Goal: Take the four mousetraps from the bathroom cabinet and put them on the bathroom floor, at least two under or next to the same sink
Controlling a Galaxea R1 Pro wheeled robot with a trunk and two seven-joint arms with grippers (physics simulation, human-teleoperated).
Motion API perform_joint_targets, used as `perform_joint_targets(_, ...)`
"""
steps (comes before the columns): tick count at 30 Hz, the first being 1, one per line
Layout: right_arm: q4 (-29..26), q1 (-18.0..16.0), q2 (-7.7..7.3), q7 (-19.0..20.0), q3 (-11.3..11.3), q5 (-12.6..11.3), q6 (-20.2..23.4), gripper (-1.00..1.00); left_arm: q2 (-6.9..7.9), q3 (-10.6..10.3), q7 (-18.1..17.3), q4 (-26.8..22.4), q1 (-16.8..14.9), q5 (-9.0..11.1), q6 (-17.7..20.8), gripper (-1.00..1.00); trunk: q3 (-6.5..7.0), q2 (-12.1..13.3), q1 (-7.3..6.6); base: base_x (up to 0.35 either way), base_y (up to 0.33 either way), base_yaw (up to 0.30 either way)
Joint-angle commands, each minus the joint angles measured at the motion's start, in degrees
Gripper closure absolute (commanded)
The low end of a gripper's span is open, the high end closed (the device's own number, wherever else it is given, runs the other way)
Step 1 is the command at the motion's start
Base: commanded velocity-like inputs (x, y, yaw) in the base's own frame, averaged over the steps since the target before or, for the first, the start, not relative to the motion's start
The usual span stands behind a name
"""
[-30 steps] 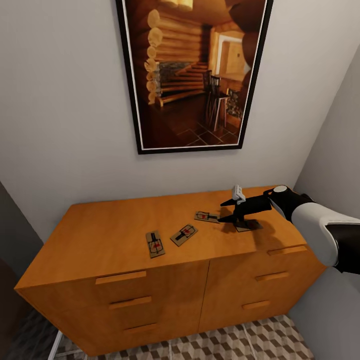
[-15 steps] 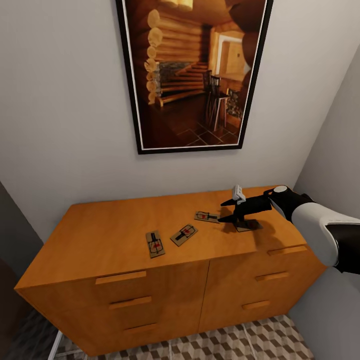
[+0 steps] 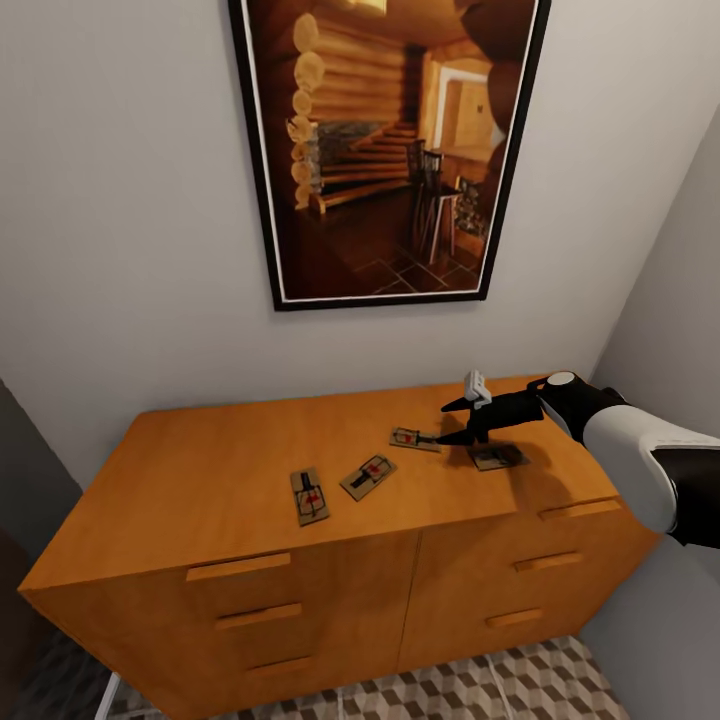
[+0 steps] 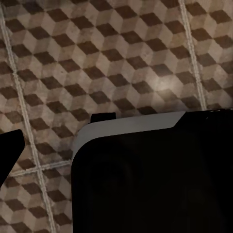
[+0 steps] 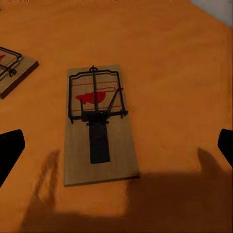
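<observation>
Grey walls and a framed picture back the cabinet in the head view. Four traps lie on its top: three in a row, the fourth under the right gripper, whose fingers are spread above it. Since a second ago the whole picture has shifted slightly, so the camera moved, not the traps; no trap is lifted yet.

Left wrist: patterned floor beneath a dark body; I cannot tell that gripper's state.

Right wrist: the fourth trap lies flat between the parted fingertips, well placed for a grasp.
</observation>
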Motion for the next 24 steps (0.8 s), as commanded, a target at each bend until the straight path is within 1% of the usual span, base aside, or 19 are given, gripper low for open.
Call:
perform_joint_targets(1, -0.02, -0.04, -0.02, 0.02, 0.45, -0.20, -0.60, -1.00, 0.00, -0.43, 0.32, 0.05, -0.04, -0.04, -0.20, -1.00, -0.05, -0.03, 0.01, 0.075, 0.000, 0.000)
perform_joint_targets(24, -0.02, -0.04, 0.06, -0.15, 0.53, -0.20, -0.70, -1.00, 0.00, -0.43, 0.32, 0.05, -0.04, -0.04, -0.22, -1.00, -0.05, -0.03, 0.01, 0.012, 0.000, 0.000)
